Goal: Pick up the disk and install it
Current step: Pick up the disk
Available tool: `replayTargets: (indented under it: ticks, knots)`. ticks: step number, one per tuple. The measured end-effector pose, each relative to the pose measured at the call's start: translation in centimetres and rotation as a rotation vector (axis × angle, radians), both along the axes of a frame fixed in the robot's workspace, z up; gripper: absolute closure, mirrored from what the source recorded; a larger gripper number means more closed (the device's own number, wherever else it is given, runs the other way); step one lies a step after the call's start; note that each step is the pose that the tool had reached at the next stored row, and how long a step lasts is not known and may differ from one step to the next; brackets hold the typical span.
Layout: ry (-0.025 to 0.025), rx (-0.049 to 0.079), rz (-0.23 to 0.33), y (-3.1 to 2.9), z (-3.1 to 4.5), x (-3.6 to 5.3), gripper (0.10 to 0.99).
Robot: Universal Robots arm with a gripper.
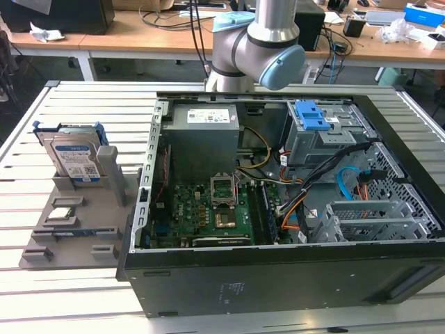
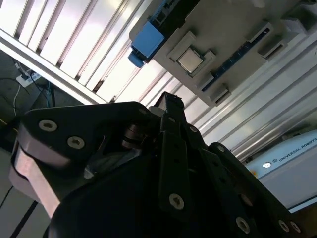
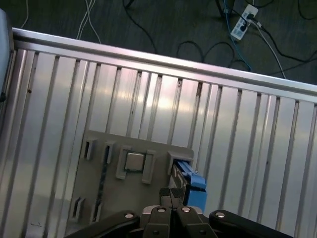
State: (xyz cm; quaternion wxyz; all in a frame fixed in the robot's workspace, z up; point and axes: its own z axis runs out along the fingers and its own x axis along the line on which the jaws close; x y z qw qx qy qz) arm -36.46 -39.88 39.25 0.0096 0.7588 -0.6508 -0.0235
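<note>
Approach step, nothing grasped yet. The disk (image 1: 75, 158) stands upright in the grey holder (image 1: 87, 216) on the counter (image 1: 28, 296), at the exterior view's left of the case (image 1: 292, 285). The pincer (image 3: 170, 194) hovers above the holder, pressed together and empty. I judge a grasp calls for spreading it first.

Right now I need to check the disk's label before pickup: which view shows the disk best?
The exterior view: the disk stands upright in the gray holder, label facing the camera. In both wrist views its blue carrier shows edge-on, label hidden.
</note>
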Motion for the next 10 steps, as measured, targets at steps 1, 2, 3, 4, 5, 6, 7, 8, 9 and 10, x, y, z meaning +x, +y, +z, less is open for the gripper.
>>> replayTargets:
  ticks: [1, 2, 3, 4, 5, 6, 7, 8, 9, 10]
  knots:
    - [0.0, 0.0, -0.016, 0.0, -0.01, 0.0, 0.98]
    - [0.0, 0.0, -0.042, 0.0, -0.02, 0.0, 0.98]
    - [0.0, 0.0, -0.067, 0.0, -0.03, 0.0, 0.98]
    - [0.0, 0.0, -0.084, 0.0, -0.04, 0.0, 0.98]
    - [0.0, 0.0, -0.1, 0.0, -0.05, 0.0, 0.98]
    - [0.0, 0.0, -0.127, 0.0, -0.06, 0.0, 0.98]
    - [0.0, 0.0, -0.141, 0.0, -0.08, 0.0, 0.98]
    - [0.0, 0.0, -0.159, 0.0, -0.09, 0.0, 0.98]
    - [0.0, 0.0, -0.174, 0.0, -0.1, 0.0, 0.98]
    - [0.0, -0.001, -0.187, 0.0, -0.11, 0.0, 0.98]
